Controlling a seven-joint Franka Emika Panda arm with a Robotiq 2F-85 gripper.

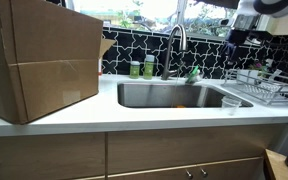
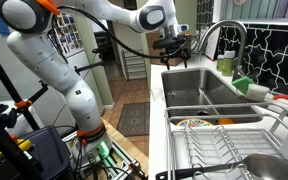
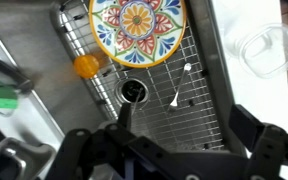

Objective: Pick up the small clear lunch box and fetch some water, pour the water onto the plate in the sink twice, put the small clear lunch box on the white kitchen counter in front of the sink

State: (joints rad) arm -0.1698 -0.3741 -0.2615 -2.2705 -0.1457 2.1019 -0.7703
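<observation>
The small clear lunch box [image 3: 267, 47] stands empty on the white kitchen counter [image 3: 246, 85] beside the sink's rim; it also shows in an exterior view [image 1: 231, 101] at the sink's front corner. A colourful patterned plate [image 3: 137, 28] lies on the wire grid in the sink [image 3: 189, 85]. My gripper [image 3: 189, 125] is open and empty, high above the sink basin, apart from the box. It shows in both exterior views [image 1: 242, 38] [image 2: 174, 45], above the sink [image 1: 174, 95] [image 2: 199, 95].
A large cardboard box [image 1: 39, 55] fills one end of the counter. The curved tap [image 1: 176, 45], green bottles [image 1: 142, 68] and a wire dish rack [image 1: 259, 85] stand round the sink. An orange object [image 3: 86, 66] lies near the drain [image 3: 133, 91].
</observation>
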